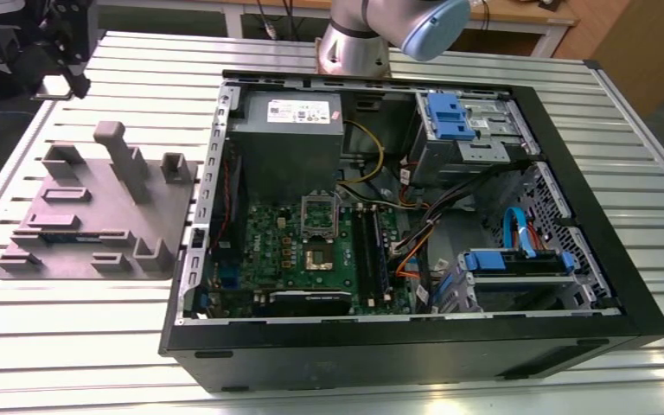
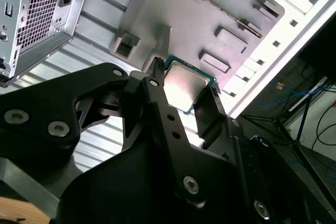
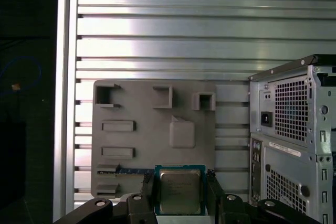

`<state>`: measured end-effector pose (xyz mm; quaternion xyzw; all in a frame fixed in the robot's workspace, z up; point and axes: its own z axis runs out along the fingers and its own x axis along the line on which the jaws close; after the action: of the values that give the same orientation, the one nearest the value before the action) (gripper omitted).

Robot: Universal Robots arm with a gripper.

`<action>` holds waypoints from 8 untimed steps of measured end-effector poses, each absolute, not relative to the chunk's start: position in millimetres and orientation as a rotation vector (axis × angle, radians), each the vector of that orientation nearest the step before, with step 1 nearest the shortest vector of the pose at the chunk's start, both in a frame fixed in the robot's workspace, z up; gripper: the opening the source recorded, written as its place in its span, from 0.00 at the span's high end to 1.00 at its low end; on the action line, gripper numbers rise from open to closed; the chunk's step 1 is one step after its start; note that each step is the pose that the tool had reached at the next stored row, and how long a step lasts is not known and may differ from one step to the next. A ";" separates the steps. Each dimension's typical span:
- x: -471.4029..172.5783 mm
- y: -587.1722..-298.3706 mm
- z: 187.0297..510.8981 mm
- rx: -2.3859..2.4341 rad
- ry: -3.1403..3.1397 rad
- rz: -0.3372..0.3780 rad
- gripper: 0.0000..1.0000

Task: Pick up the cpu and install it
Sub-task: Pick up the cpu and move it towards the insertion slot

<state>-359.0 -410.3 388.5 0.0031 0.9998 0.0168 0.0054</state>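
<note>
Saw gripper (image 3: 179, 196) clamped on one cpu (image 3: 179, 190), two fingers (image 3: 148, 188) gripping opposite edges. Chip sat over edge of one grey moulded tray (image 3: 142, 108); couldn't tell if lifted clear. One open computer case (image 1: 424, 346) held motherboard (image 1: 286, 251) and power supply (image 1: 291, 138) with white label (image 1: 298, 111). Chip's print unreadable to me.

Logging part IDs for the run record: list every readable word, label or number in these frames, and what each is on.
No text is legible. There is print in three places:
White label on the power supply: too small to read.
Engraving on the cpu top, first wrist view: too faint to read.
Label strip on the computer case rear: too small to read.
</note>
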 end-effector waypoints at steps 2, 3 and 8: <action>-358.6 -410.3 388.5 0.010 3.130 0.052 0.53; -358.4 -410.3 388.5 0.010 3.130 0.052 0.53; -357.4 -410.2 388.5 0.010 3.130 0.052 0.53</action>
<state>-357.4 -410.2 388.5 0.0031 0.9998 0.0168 0.0053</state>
